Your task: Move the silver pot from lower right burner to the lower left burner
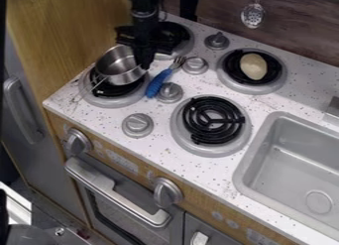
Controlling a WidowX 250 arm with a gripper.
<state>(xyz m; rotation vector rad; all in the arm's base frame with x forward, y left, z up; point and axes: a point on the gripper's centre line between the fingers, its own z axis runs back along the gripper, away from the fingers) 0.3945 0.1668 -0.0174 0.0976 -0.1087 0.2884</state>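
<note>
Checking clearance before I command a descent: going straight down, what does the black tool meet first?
I can't tell for sure: the black tool appears right at the silver metal pot, at its rim nearest the blue-handled fork, but depth there is unclear, so it could meet that rim first or already be holding it.

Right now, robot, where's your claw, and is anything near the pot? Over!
Claw at the silver pot's rim. Pot over lower left burner; can't tell whether it's held up off it. Blue-handled fork close by.

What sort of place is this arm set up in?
Looks like a toy kitchen: black coil burners in a speckled white counter, a grey rectangular sink, and a silver oven handle below.
</note>
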